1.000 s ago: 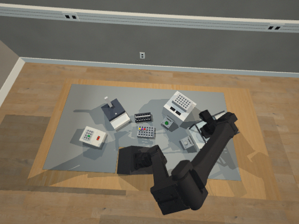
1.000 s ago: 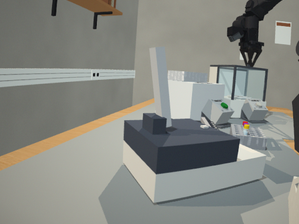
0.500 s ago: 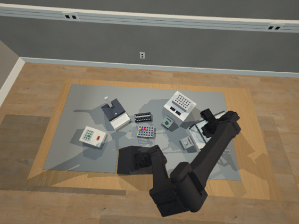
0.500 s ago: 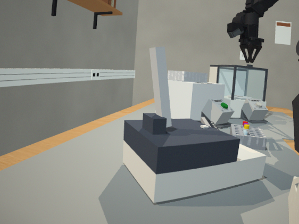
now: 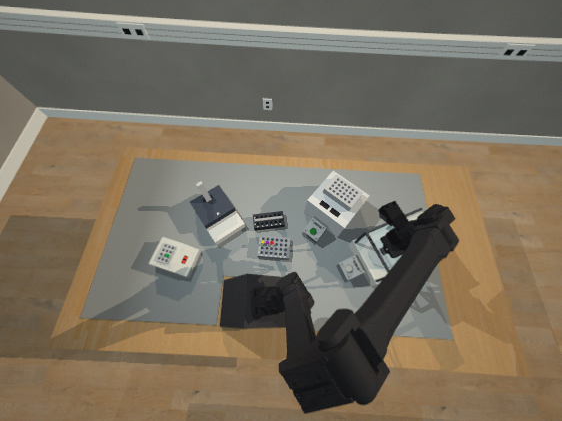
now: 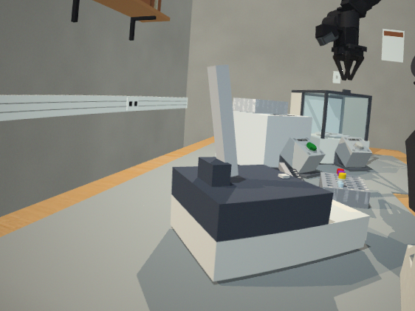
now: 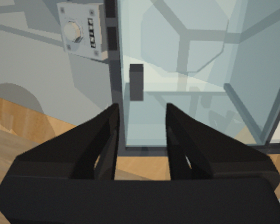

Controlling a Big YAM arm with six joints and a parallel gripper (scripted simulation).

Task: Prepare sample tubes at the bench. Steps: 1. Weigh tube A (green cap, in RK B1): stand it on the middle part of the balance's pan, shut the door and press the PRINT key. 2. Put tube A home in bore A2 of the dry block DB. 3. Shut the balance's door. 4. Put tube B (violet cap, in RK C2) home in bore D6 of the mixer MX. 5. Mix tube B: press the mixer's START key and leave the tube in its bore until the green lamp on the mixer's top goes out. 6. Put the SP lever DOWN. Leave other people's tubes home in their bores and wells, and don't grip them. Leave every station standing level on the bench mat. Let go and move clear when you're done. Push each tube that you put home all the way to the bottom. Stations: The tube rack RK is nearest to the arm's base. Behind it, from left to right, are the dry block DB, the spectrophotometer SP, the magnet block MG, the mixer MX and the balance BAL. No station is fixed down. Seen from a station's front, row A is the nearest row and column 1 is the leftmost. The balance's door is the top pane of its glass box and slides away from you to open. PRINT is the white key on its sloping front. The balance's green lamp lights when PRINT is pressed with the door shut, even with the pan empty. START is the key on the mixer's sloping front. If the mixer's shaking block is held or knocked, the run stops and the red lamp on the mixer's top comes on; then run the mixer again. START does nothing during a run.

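Observation:
My gripper (image 6: 347, 78) (image 7: 142, 111) is partly open and empty, above the door handle (image 7: 136, 82) (image 6: 346, 91) of the balance (image 5: 368, 261) (image 6: 323, 120). The handle stands close behind the front frame bar; the door looks shut. The PRINT key (image 5: 349, 269) (image 6: 359, 146) (image 7: 73, 31) is on the sloping front. Tube A's green cap (image 5: 167, 255) shows in the dry block (image 5: 191, 266); its exact bore is unclear. Tube B's violet cap (image 5: 267, 243) is in the rack (image 6: 351, 197). The mixer (image 5: 320, 206) (image 6: 251, 137) has a green START key (image 5: 313, 231) (image 6: 311, 146). The SP lever (image 5: 203, 191) (image 6: 223, 119) stands up.
A yellow cap (image 5: 262, 241) (image 6: 342, 176) and a red cap (image 5: 272, 243) flank the violet one. The spectrophotometer (image 5: 226, 229) (image 6: 273, 219) and the magnet block (image 5: 255, 223) stand behind the rack. The arm reaches over the balance's right side.

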